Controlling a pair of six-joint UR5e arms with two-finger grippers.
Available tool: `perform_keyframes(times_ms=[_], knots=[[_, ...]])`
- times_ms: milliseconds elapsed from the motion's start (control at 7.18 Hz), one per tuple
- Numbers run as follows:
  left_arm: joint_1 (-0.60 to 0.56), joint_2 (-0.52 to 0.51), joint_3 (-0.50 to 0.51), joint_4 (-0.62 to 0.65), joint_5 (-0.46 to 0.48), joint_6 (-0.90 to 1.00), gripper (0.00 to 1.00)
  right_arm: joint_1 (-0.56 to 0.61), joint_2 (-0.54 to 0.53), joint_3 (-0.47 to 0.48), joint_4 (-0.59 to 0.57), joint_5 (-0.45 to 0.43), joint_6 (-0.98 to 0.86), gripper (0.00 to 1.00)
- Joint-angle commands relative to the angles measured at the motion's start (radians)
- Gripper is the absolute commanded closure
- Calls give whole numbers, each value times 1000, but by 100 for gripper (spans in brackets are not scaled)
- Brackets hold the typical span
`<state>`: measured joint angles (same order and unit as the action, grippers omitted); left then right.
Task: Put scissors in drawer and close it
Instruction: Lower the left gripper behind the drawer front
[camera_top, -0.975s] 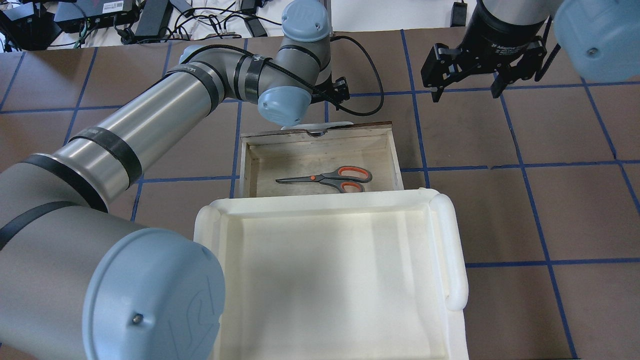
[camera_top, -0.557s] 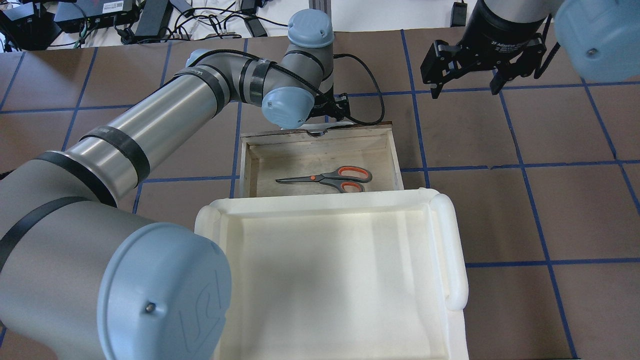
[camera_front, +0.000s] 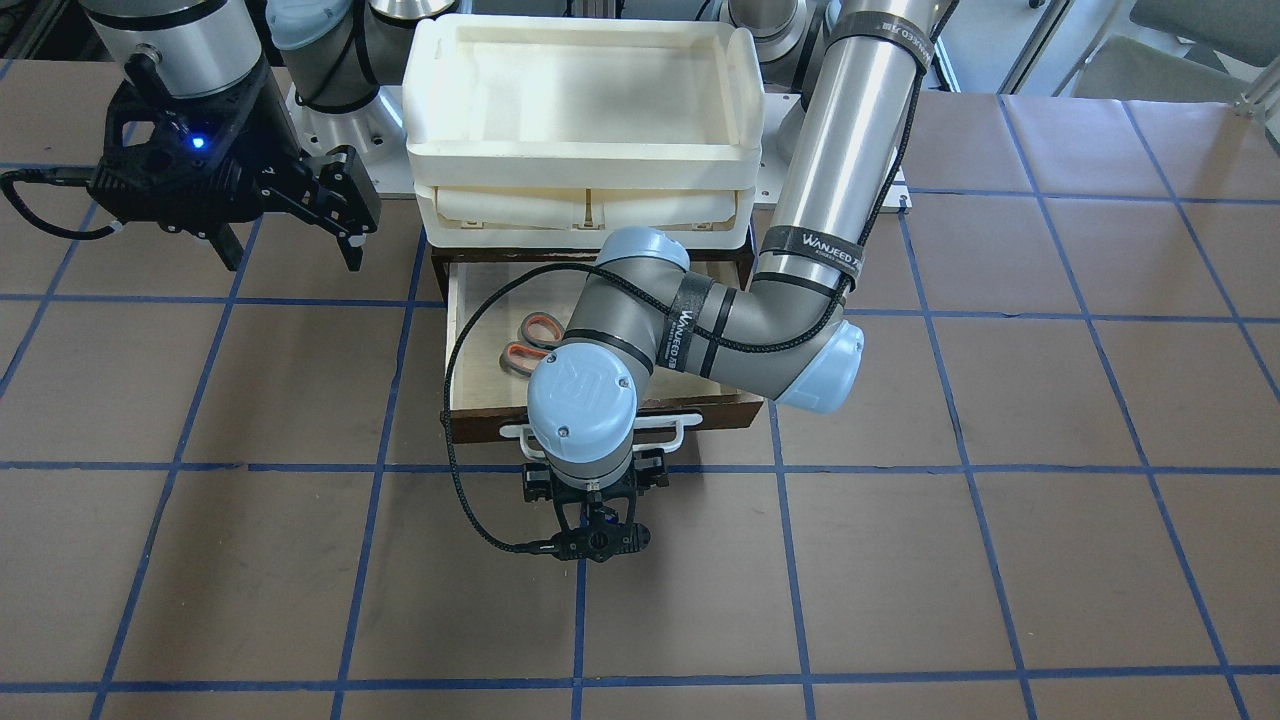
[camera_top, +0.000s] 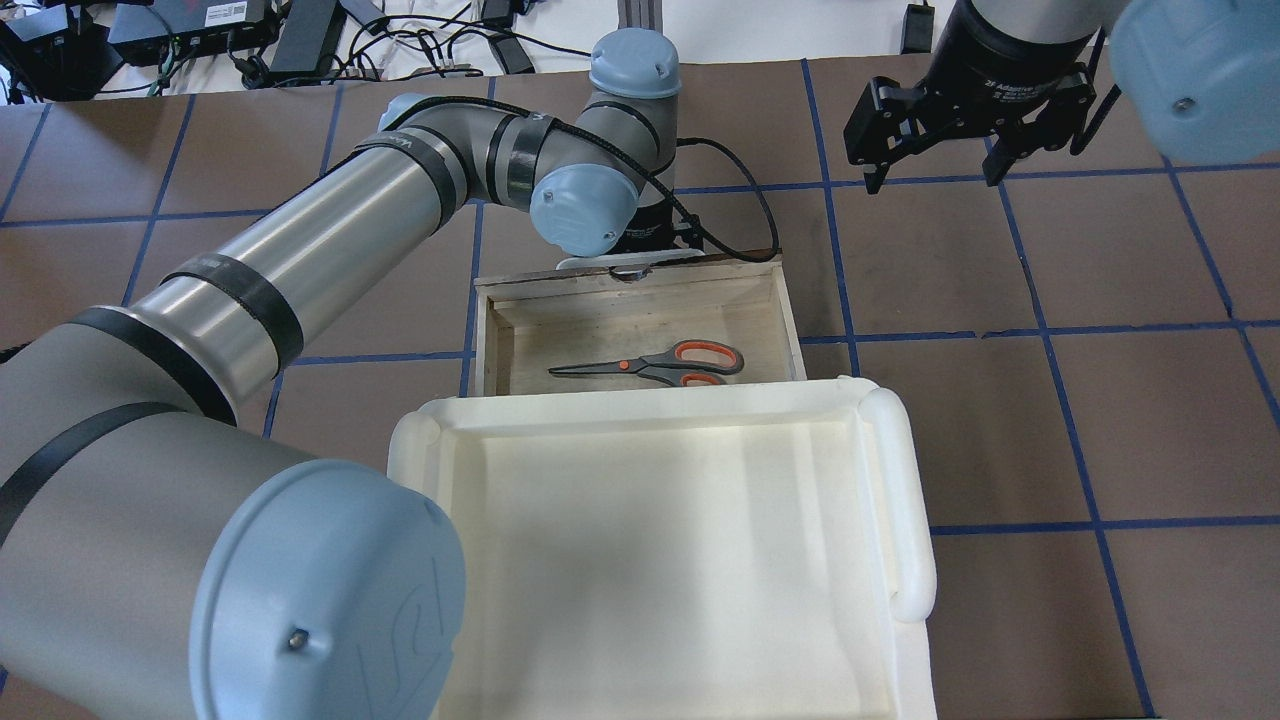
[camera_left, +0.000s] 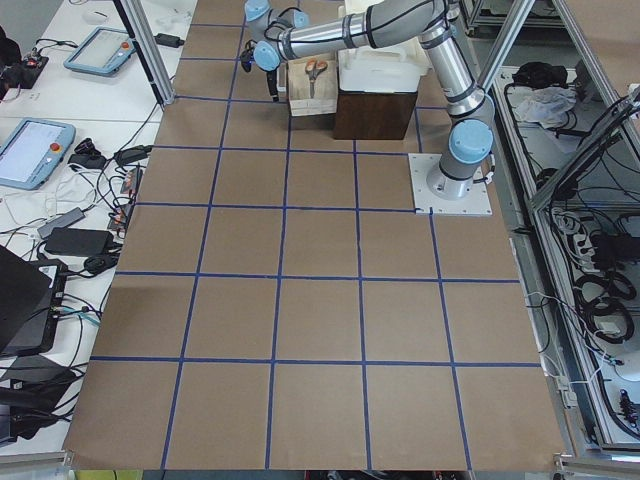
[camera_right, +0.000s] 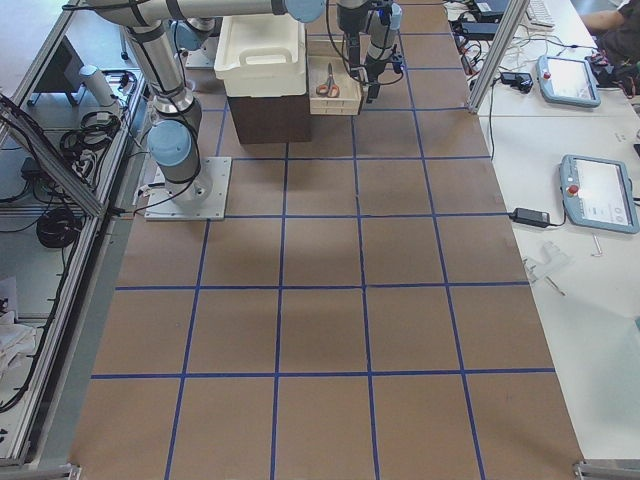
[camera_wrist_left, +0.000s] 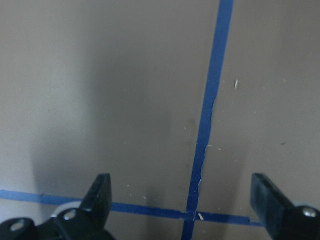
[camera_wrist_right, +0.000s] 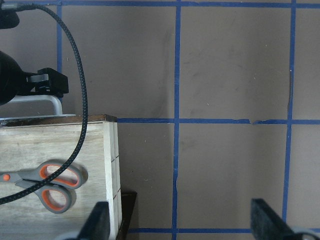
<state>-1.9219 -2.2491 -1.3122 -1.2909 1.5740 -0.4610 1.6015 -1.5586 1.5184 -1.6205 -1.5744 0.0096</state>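
Note:
The scissors (camera_top: 650, 365) lie flat in the open drawer (camera_top: 790, 320), their handle loops near the tray unit's rim. They also show in the front view (camera_front: 530, 340) and the right wrist view (camera_wrist_right: 50, 182). My left gripper (camera_wrist_left: 182, 182) is open, empty and points down at the table. It stands right against the drawer's white handle (camera_front: 680, 430), and the wrist hides it in the overhead view. My right gripper (camera_top: 933, 183) is open and empty, hovering over the table beyond the drawer's right corner.
The cream-white tray unit (camera_top: 900, 500) sits on top of the dark cabinet and overhangs the back of the drawer. A black cable (camera_front: 455, 440) loops from the left wrist beside the drawer. Brown table with blue tape lines (camera_top: 1100, 420) lies all around.
My left arm has moved against the drawer front and the drawer has slid a little way in under the tray unit. One scissor loop is now partly under the rim. The right gripper has barely moved.

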Motion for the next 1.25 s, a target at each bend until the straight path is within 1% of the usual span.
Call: perform_keyframes(times_ms=[0,139,418,557,1114], knots=[[-5,16,16,-48,-26,-10,0,-2,0,0,1,4,-2,0],[-8,31,4,-50,-58,-13,0,-6,-1,0,2,-2,-13,0],[-20,64,-22,-100,-54,-15,0,-8,0,3,11,-3,-13,0],[-23,91,-57,-99,-61,-15,0,-8,0,3,10,-3,-14,0],[-25,169,-146,-136,-63,-39,0,-8,0,5,7,-3,-17,0]])
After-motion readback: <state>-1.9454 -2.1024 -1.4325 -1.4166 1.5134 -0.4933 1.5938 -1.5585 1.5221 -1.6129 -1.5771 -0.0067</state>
